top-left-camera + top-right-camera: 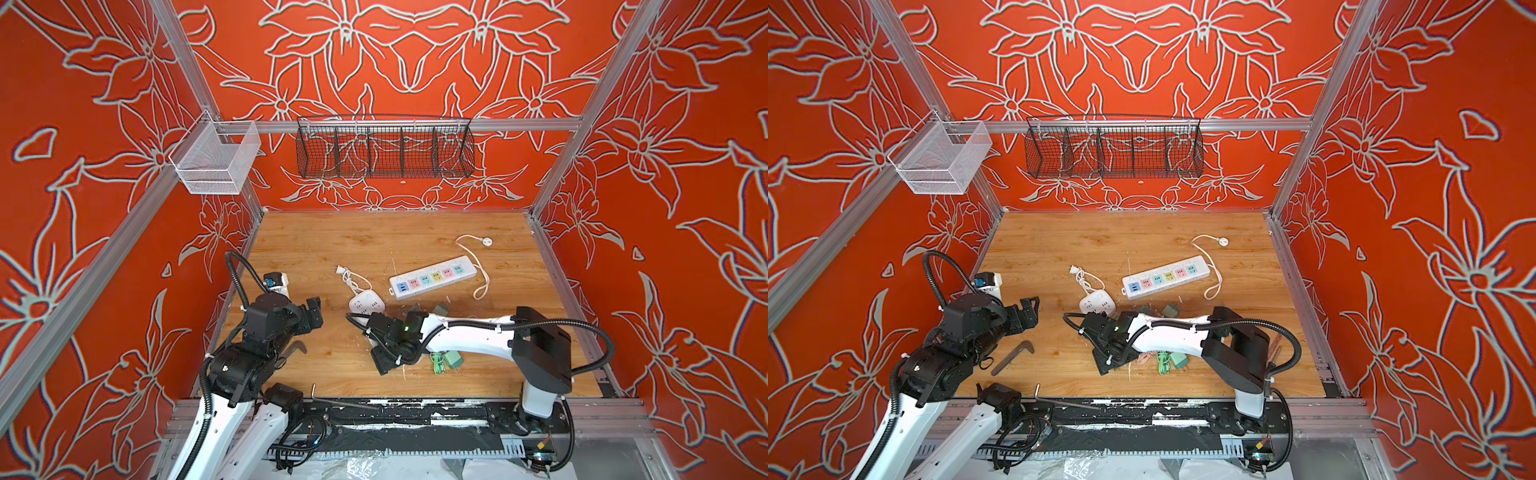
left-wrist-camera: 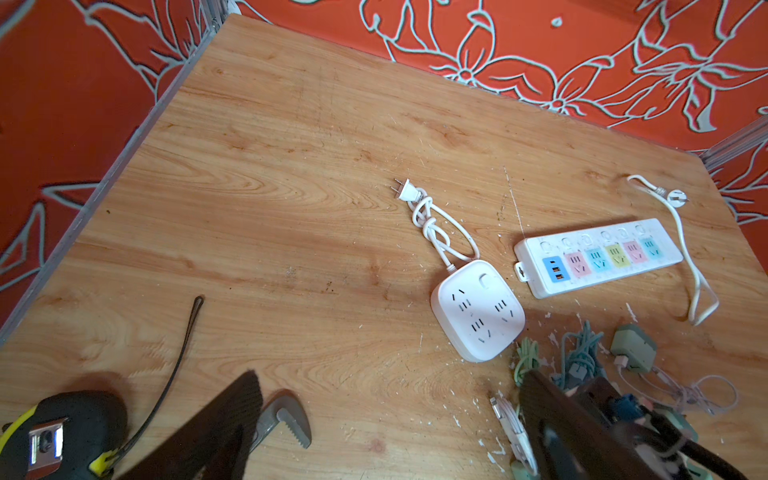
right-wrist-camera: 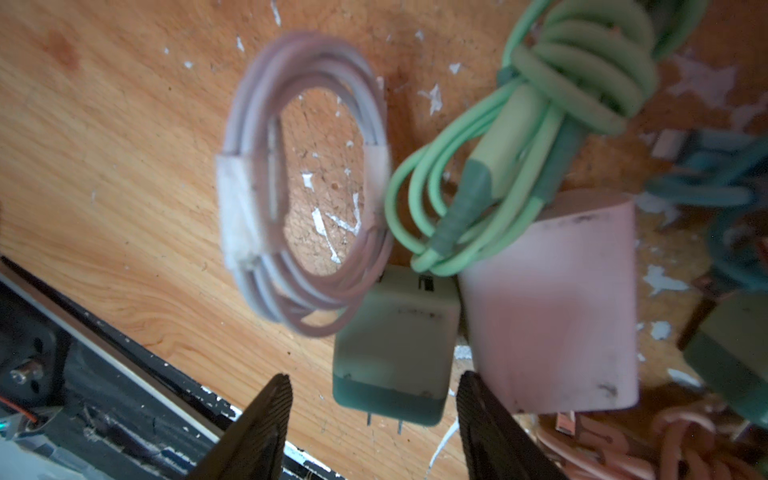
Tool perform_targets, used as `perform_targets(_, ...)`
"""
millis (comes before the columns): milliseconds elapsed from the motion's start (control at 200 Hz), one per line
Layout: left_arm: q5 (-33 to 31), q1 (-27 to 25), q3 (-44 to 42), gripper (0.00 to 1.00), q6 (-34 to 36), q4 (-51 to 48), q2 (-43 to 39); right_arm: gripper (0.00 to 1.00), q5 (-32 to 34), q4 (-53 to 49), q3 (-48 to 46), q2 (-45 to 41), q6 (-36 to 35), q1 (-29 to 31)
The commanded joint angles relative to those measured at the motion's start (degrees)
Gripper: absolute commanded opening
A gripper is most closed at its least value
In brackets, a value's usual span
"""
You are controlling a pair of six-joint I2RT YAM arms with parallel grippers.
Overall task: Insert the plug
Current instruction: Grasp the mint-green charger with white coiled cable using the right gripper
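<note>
The plug (image 3: pixel 395 345) is a grey-green charger block lying flat, two prongs toward the table's front edge; it is hidden under my right gripper in both top views (image 1: pixel 453 360) (image 1: pixel 1179 359). My right gripper (image 3: pixel 376 382) is open, its fingers (image 3: pixel 266 415) flanking the prong end with a gap on each side. A white power strip (image 1: pixel 432 276) (image 2: pixel 598 257) with coloured sockets and a square white socket block (image 1: pixel 366 303) (image 2: pixel 478 309) lie mid-table. At the left, my left gripper (image 1: pixel 313 309) (image 2: pixel 388 376) is open over bare wood.
Beside the plug lie a pink charger (image 3: pixel 548 307), a green cable (image 3: pixel 561 83) and a pale coiled cable (image 3: pixel 299 178). A wrench (image 1: pixel 1013 357) and a tape measure (image 2: pixel 62 436) sit front left. A second green charger (image 1: pixel 440 309) lies behind the right arm (image 1: pixel 457 328).
</note>
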Motion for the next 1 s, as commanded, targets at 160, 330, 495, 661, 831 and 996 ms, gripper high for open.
perform_targets(160,-1.00,-0.24,-0.45,0.97,-0.81,0.32,-0.77,0.57,3.78,-3.44,3.76,3.72,1.93,0.33)
perform_targets(330,-1.29,-0.24,-0.48,0.97,-0.96,0.32,-0.85,0.50,3.88,-3.85,4.47,4.32,1.46,0.41)
perform_targets(495,-1.70,-0.23,-0.13,0.97,-1.59,-0.30,-0.84,0.47,2.94,-3.88,4.61,5.14,0.94,0.73)
perform_targets(661,-1.63,-0.24,0.18,0.97,-1.73,-0.57,-0.24,0.48,2.80,-4.24,4.78,5.77,0.54,1.05)
perform_targets(831,-1.44,-0.24,0.14,0.97,-1.81,-0.39,0.05,0.50,3.36,-4.73,4.22,5.93,0.83,1.52)
perform_targets(996,-1.43,-0.24,0.04,0.97,-1.85,-0.07,0.09,0.55,3.45,-4.91,4.08,6.18,0.91,1.80)
